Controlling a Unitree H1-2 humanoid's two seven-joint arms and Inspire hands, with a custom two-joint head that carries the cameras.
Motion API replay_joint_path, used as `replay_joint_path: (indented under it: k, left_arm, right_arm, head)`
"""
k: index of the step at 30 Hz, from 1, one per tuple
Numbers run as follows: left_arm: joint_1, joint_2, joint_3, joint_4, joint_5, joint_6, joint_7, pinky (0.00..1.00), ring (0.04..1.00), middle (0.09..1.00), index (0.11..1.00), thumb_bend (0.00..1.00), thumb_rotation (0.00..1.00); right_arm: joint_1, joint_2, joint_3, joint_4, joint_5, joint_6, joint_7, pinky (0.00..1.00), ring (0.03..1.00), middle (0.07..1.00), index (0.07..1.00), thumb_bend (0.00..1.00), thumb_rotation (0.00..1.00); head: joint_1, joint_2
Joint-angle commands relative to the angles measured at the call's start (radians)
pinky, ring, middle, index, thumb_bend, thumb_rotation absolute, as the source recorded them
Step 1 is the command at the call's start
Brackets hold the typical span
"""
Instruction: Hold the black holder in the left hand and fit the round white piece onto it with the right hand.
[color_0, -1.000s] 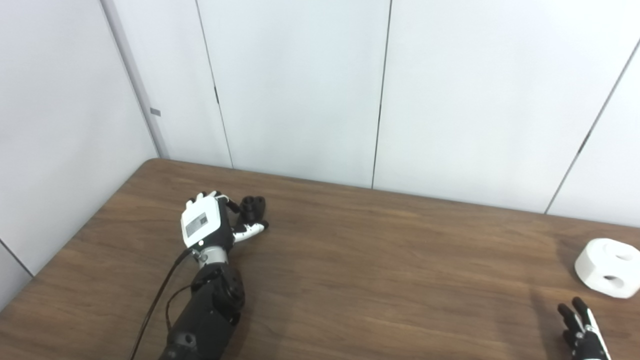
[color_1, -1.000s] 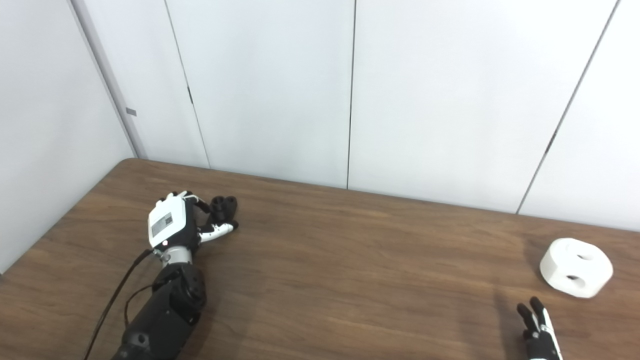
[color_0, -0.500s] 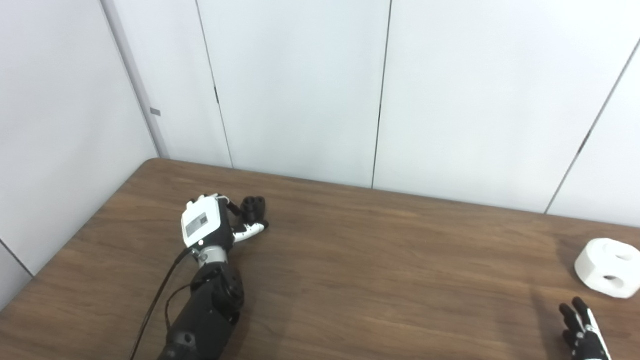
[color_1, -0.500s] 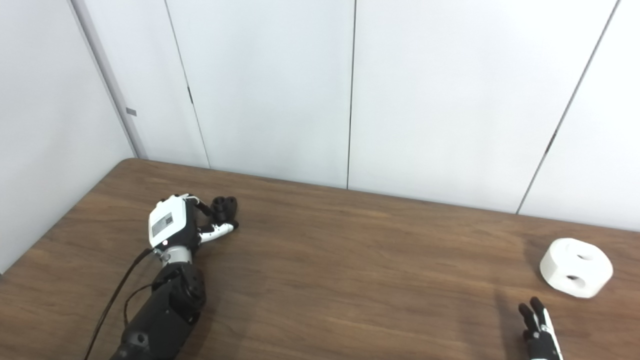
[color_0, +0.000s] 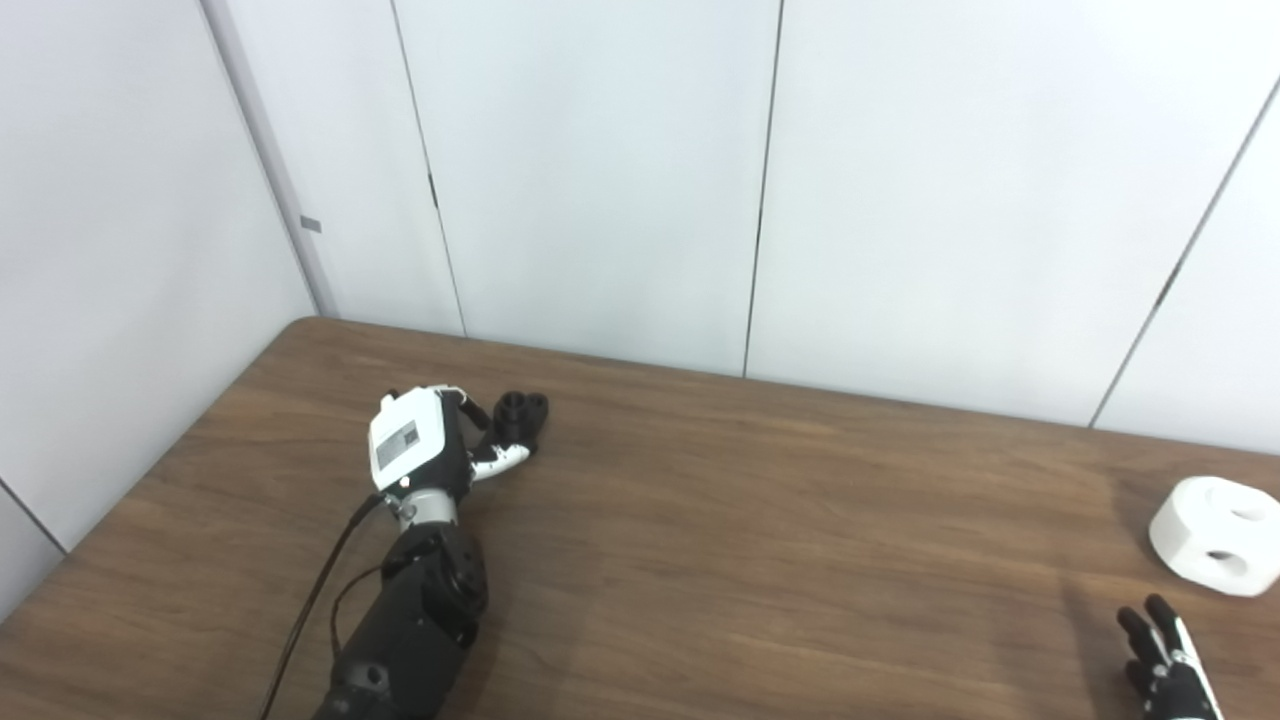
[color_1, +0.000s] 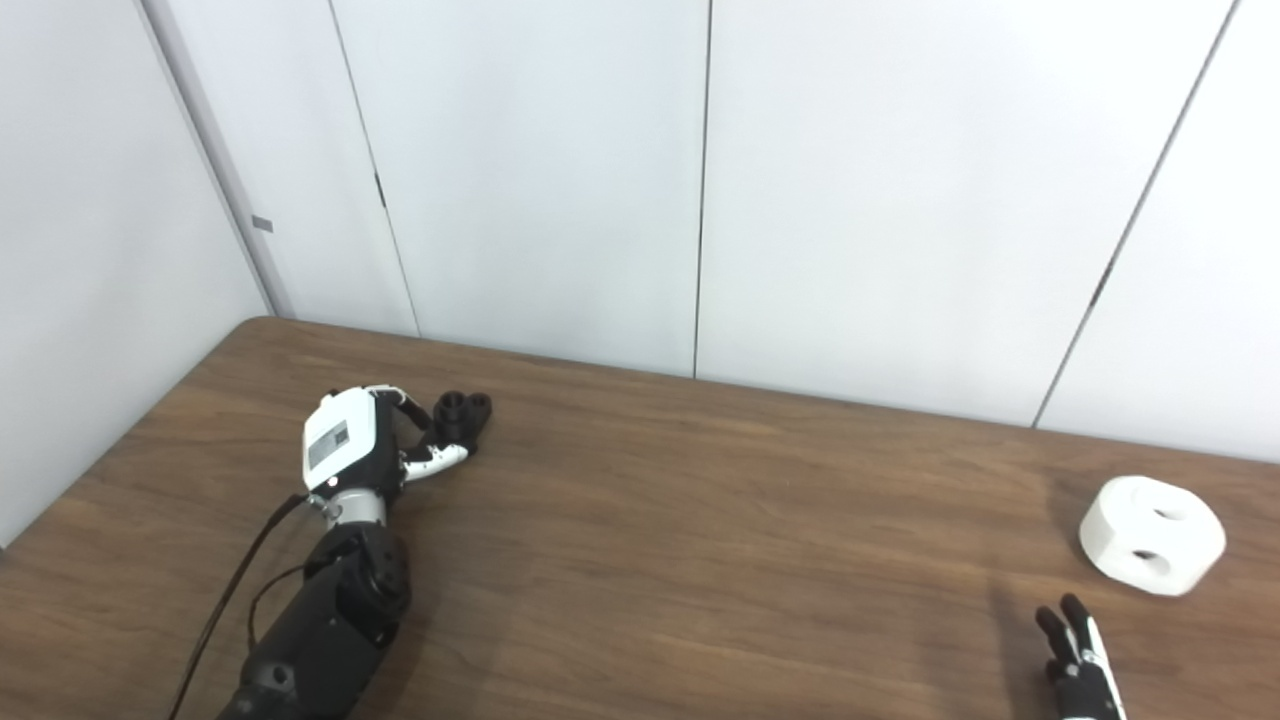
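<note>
Comparing with a second ago: the black holder (color_0: 522, 413) has shifted a little to the right and farther from the near edge, and the left hand (color_0: 425, 450) has turned with it; the white piece and the right hand lie as they did.
Left hand: reaching over the left part of the table (color_0: 760, 540), its white back plate facing up, its arm coming in from the bottom edge on the left.
Left fingers: curled around the near side of the black holder, with the white-tipped thumb (color_1: 440, 460) touching its base; whether the grip is firm cannot be told, and the holder seems to rest on the table.
Black holder: a small dark part with two round sockets on top, standing on the far-left part of the table, just right of the left hand.
Round white piece: (color_1: 1152, 535) resting on the table at the far right, well apart from the holder, with two holes showing in it, one on top and one in its side; nothing sits in them.
Right hand: (color_1: 1078, 655) low at the bottom right edge, near the white piece but not touching it, mostly cut off by the frame.
Right fingers: spread apart and pointing up, holding nothing.
Count: one black holder, one white piece, two hands.
</note>
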Motion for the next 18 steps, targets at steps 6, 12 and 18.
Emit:
replay_joint_path:
  k: [6, 12, 18]
  left_arm:
    - [-0.031, 0.032, -0.002, -0.021, -0.005, -0.012, -0.026, 1.0, 0.9, 0.794, 0.484, 0.52, 0.05]
    - [-0.021, 0.045, -0.004, -0.048, -0.035, -0.024, -0.078, 1.0, 0.902, 0.796, 0.484, 0.52, 0.05]
    - [0.009, 0.075, -0.031, -0.099, -0.042, -0.046, -0.144, 0.95, 0.872, 0.774, 0.485, 0.52, 0.05]
  right_arm:
    - [0.012, -0.009, -0.001, -0.004, -0.006, 0.009, 0.002, 1.0, 1.0, 0.962, 1.0, 0.55, 1.0]
    - [0.014, -0.005, -0.001, -0.008, -0.011, 0.011, -0.004, 1.0, 0.996, 0.955, 1.0, 0.54, 1.0]
    - [0.016, -0.001, -0.001, -0.018, -0.021, 0.021, -0.008, 1.0, 0.986, 0.947, 1.0, 0.56, 1.0]
  head:
    - [-0.001, 0.003]
    - [-0.01, 0.007]
    - [-0.026, 0.014]
